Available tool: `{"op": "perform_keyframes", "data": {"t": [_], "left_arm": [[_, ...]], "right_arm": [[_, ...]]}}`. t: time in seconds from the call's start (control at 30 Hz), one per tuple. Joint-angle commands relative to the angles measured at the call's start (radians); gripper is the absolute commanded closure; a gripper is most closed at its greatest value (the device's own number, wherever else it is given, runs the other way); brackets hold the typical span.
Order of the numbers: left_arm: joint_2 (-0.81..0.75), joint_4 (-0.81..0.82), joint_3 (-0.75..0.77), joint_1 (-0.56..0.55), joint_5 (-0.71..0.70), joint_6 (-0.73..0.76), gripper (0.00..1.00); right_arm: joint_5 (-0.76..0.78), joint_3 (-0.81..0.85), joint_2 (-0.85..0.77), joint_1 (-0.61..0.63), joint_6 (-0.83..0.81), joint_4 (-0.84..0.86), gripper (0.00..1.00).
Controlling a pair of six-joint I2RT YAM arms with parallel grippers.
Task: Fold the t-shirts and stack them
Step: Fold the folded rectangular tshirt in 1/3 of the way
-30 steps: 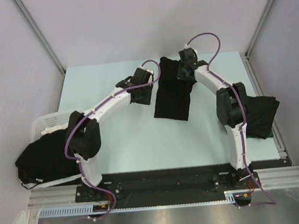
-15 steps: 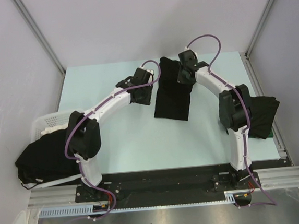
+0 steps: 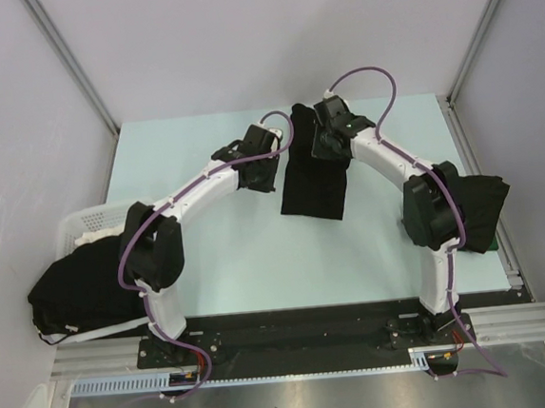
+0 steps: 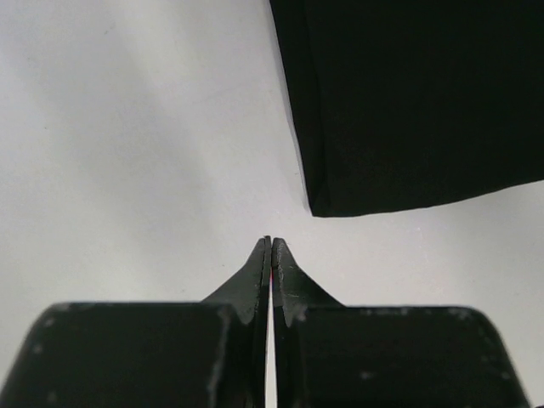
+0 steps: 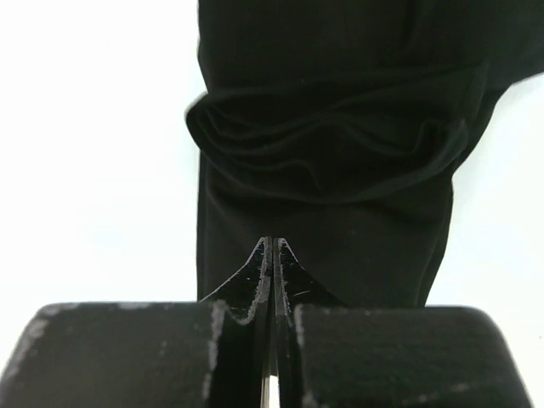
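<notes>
Left arm point(image 3: 199, 184) outstretched, gripper point(image 4: 270, 248) beside t-shirt point(image 4: 408, 102)

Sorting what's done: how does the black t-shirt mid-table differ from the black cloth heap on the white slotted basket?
The mid-table black t-shirt is folded into a narrow strip; the black cloth heap is bunched. The t-shirt lies on the pale table; the heap sits on the white slotted basket. Both are plain black cloth.

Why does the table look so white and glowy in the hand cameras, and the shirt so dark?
Right wrist: the table is washed out to pure white, and the t-shirt shows only faint folds. Left wrist: greyer table, t-shirt flat black. Top external: evenly lit, table pale green.
</notes>
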Motion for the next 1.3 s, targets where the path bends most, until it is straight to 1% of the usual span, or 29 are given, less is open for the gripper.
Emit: {"op": "perform_keyframes", "data": {"t": [0.0,0.17,0.37,0.53,0.77,0.9,1.13,1.27], "left_arm": [[-0.049,0.019,-0.010,-0.006,0.011,-0.001,1.00],[-0.043,0.011,-0.010,-0.005,-0.005,-0.007,1.00],[-0.034,-0.003,0.006,-0.004,-0.023,-0.011,1.00],[-0.025,-0.017,0.023,-0.005,-0.034,-0.011,1.00],[-0.020,-0.024,0.007,-0.005,-0.031,-0.019,1.00],[-0.014,-0.023,0.001,-0.005,-0.022,-0.027,1.00],[0.000,-0.038,0.029,-0.005,-0.016,-0.027,1.00],[-0.011,-0.041,0.020,-0.006,0.006,-0.024,1.00]], "right_arm": [[-0.020,-0.012,0.014,0.006,0.020,0.018,1.00],[-0.049,0.012,0.078,-0.001,0.005,0.027,1.00],[-0.080,0.081,0.158,-0.004,-0.007,0.021,1.00],[-0.065,0.123,0.212,-0.011,-0.047,0.047,1.00],[-0.069,0.296,0.293,-0.054,-0.090,0.015,1.00],[-0.075,0.342,0.313,-0.074,-0.103,0.001,1.00],[-0.092,0.345,0.336,-0.094,-0.113,-0.014,1.00],[-0.079,0.313,0.294,-0.093,-0.115,-0.019,1.00]]}}
